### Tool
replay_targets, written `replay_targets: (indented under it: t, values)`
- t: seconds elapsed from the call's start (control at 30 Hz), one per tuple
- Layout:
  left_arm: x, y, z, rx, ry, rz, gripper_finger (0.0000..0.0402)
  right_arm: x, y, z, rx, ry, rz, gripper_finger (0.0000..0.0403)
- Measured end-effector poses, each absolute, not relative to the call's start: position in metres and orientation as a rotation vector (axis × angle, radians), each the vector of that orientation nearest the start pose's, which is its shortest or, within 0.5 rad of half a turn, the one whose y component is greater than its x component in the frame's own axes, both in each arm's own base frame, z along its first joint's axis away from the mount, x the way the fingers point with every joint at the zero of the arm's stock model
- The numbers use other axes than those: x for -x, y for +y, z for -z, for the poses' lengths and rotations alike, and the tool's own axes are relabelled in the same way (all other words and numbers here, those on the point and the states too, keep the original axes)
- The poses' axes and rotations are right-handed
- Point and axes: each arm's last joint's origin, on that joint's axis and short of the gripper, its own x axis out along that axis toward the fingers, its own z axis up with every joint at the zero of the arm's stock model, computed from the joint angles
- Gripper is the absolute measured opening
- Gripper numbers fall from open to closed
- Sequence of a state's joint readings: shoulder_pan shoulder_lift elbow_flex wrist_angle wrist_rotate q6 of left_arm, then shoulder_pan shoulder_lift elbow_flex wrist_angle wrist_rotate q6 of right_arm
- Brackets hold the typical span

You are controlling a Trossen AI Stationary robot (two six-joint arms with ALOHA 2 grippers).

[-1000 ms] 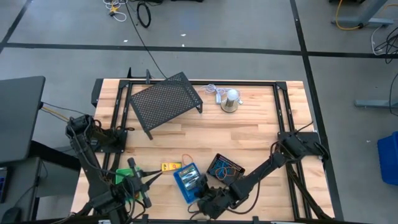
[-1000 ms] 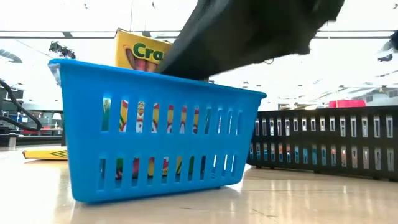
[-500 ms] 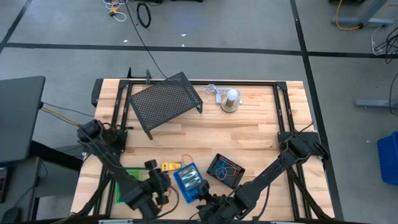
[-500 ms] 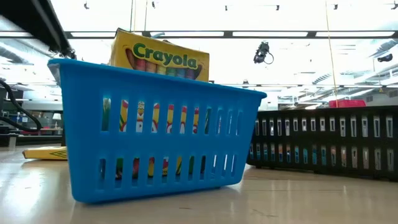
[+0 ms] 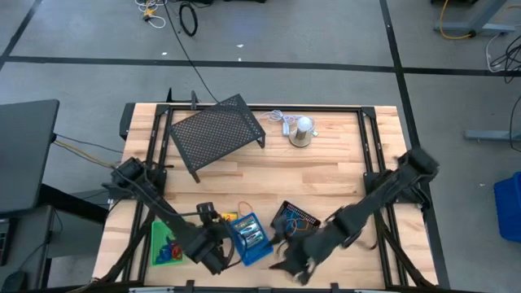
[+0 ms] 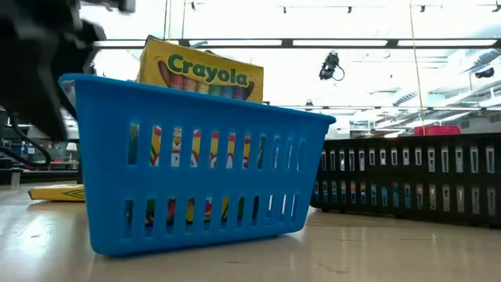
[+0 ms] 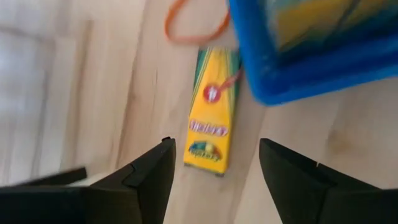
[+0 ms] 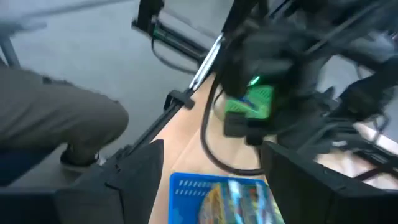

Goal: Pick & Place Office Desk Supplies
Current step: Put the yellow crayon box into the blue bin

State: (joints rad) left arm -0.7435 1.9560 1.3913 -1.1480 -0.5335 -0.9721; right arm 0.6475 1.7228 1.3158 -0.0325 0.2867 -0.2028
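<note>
— How far had we got with sorting the desk supplies?

— Partly there, by our reckoning. One crayon box (image 6: pixel 201 69) stood upright in the blue tray (image 5: pixel 249 238), its top poking above the rim. The green tray (image 5: pixel 165 242) near the left edge of the worktop (image 5: pixel 326 175) held a few small coloured bits we could not identify, and the black mesh tray (image 5: pixel 294 220) had some elastic loops inside.

— And what was left out?

— A second crayon box (image 7: pixel 213 112) lay flat on the worktop just beside the blue tray, with an orange loop (image 7: pixel 197 23) lying loose near it.

— Were we holding anything?

— No. Our left gripper (image 7: pixel 214 169) hung above the flat crayon box with its jaws apart and nothing between them. Our right gripper (image 8: pixel 211 171) was spread wide and empty, near the worktop's front edge beside the black mesh tray.

— So the next job?

— Probably that loose box, then the loop.
</note>
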Motion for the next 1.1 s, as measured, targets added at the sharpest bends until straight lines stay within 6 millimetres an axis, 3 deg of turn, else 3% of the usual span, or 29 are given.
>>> replay_targets:
  t: [0.23, 0.4, 0.8, 0.93, 1.1]
  values:
    - [-0.26, -0.206, -0.15, -0.194, 1.37, -0.437, 0.0239, -0.267, 0.189, -0.291, 0.346, 0.238, -0.382, 0.0279]
    - [-0.267, -0.196, -0.143, -0.219, 1.381, -0.381, 0.0239, -0.244, 0.173, -0.289, 0.321, 0.237, -0.381, 0.0279]
    - [-0.29, -0.158, -0.129, -0.144, 1.45, -0.236, 0.0239, -0.235, 0.168, -0.28, 0.332, 0.295, -0.388, 0.0279]
    - [-0.292, -0.155, -0.128, -0.153, 1.465, -0.198, 0.0231, -0.235, 0.168, -0.28, 0.33, 0.296, -0.389, 0.0279]
    - [-0.29, -0.16, -0.128, -0.155, 1.453, -0.195, 0.0193, -0.235, 0.168, -0.28, 0.33, 0.295, -0.389, 0.0279]
